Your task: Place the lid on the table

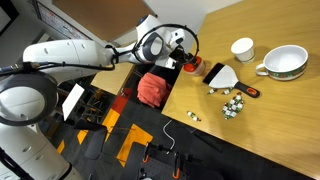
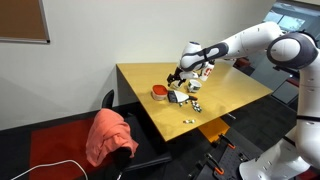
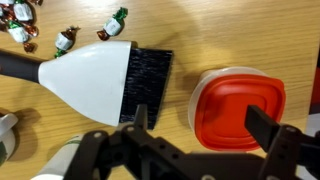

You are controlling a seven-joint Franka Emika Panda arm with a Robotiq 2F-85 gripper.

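Observation:
The red-orange lid (image 3: 238,108) sits on a pale container on the tan table (image 3: 210,30), near the table's edge. It also shows in both exterior views (image 1: 190,68) (image 2: 159,92). My gripper (image 3: 203,125) is open and empty well above the lid, with one finger over the lid's right side and the other over the brush's black bristles left of it. In the exterior views the gripper (image 1: 181,56) (image 2: 179,80) hovers well above the lid. The lid's near edge is hidden behind the gripper body.
A black-and-white dustpan-like brush (image 3: 105,75) (image 1: 220,74) lies right beside the lid. Wrapped candies (image 3: 65,40) (image 1: 232,103) are scattered nearby. A white cup (image 1: 242,49) and a white bowl (image 1: 285,63) stand farther back. A chair with a red cloth (image 2: 108,135) stands off the table's edge.

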